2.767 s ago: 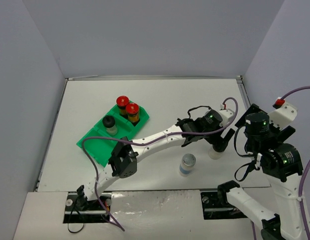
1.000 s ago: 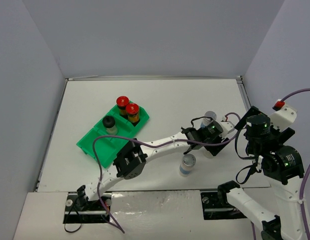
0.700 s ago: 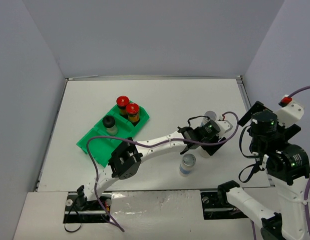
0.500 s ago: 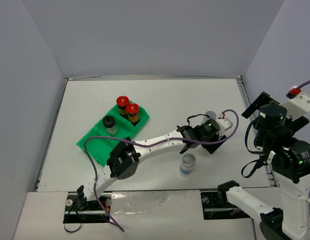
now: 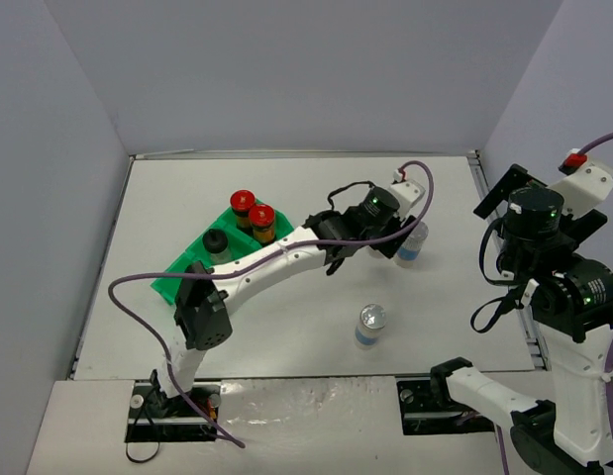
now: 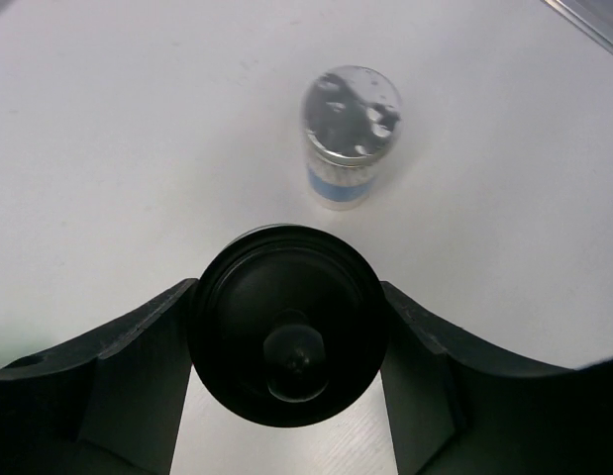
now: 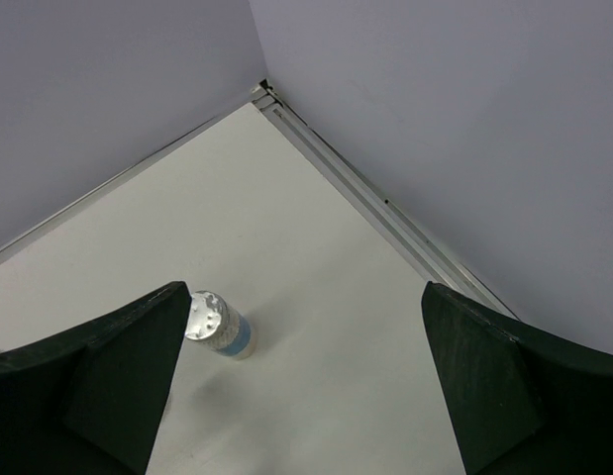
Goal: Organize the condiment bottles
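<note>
My left gripper point(image 6: 286, 332) is shut on a black-capped jar point(image 6: 286, 322) and holds it above the table; in the top view the gripper point(image 5: 383, 236) hides that jar. A silver-capped jar with a blue label point(image 6: 351, 134) stands just beyond it, also seen from above point(image 5: 413, 244). A second silver-capped jar point(image 5: 370, 325) stands nearer the front. Two red-capped jars point(image 5: 243, 202) point(image 5: 262, 217) and one black-capped jar point(image 5: 216, 243) sit in the green tray point(image 5: 192, 287). My right gripper point(image 7: 304, 317) is wide open and empty, held high, with a silver-capped jar point(image 7: 217, 325) below it.
The green tray lies left of centre with its near compartments bare. A metal rail point(image 7: 385, 208) runs along the table's right edge below grey walls. The left arm's purple cable point(image 5: 138, 317) loops over the table's left side.
My left arm has lifted the black-capped jar and swung it back and left, from beside the right silver-capped jar toward the table's middle. My right arm has risen and turned a little.
</note>
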